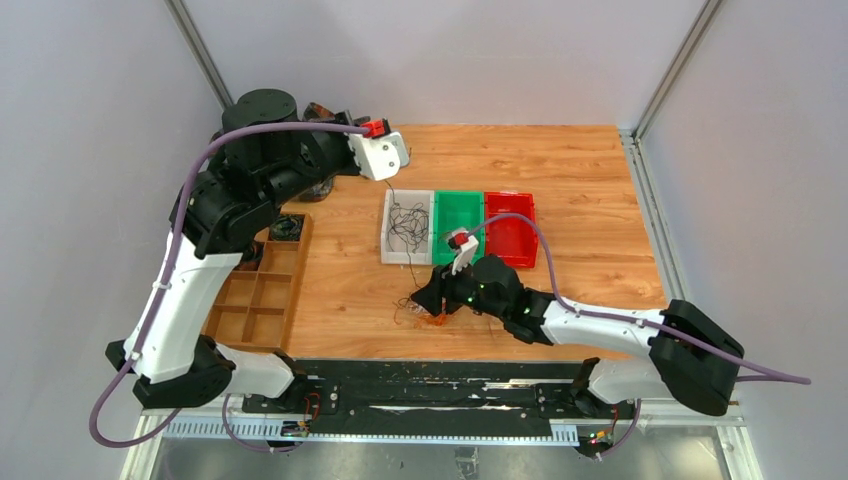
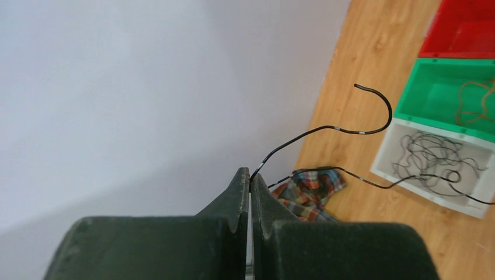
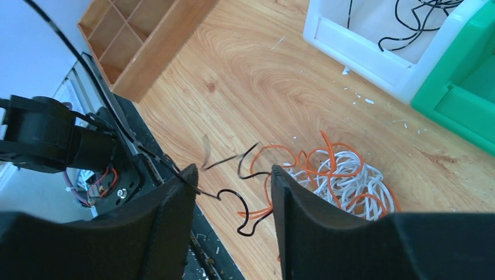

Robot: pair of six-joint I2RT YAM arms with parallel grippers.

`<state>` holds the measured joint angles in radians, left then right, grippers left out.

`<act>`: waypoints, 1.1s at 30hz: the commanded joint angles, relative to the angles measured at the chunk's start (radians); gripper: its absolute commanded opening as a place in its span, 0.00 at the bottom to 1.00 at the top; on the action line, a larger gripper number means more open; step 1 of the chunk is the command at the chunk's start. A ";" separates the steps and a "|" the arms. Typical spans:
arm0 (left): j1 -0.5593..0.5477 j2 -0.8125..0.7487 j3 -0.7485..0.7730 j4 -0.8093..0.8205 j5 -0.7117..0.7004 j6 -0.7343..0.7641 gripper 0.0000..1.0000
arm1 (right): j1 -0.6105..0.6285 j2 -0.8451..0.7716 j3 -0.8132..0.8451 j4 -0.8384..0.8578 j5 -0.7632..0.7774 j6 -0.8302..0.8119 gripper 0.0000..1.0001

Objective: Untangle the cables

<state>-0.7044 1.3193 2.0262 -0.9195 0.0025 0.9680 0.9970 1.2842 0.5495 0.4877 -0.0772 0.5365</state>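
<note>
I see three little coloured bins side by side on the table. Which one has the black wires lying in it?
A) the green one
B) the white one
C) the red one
B: a loose scribble of black wires lies inside the white bin, while the green bin next to it holds only an orange-brown wire.
</note>
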 commanded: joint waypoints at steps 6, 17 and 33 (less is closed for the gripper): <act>-0.007 0.012 0.024 0.323 -0.162 0.087 0.00 | 0.011 -0.103 -0.001 -0.049 0.027 -0.005 0.68; -0.007 0.060 0.060 0.473 -0.238 0.106 0.00 | 0.009 -0.295 -0.094 -0.026 0.082 -0.040 0.75; -0.007 0.048 -0.079 0.479 -0.187 0.075 0.00 | 0.006 -0.373 -0.059 -0.199 0.268 -0.066 0.72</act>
<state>-0.7044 1.3827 2.0056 -0.4778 -0.1909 1.0546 0.9970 0.9321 0.4633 0.3431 0.1192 0.4820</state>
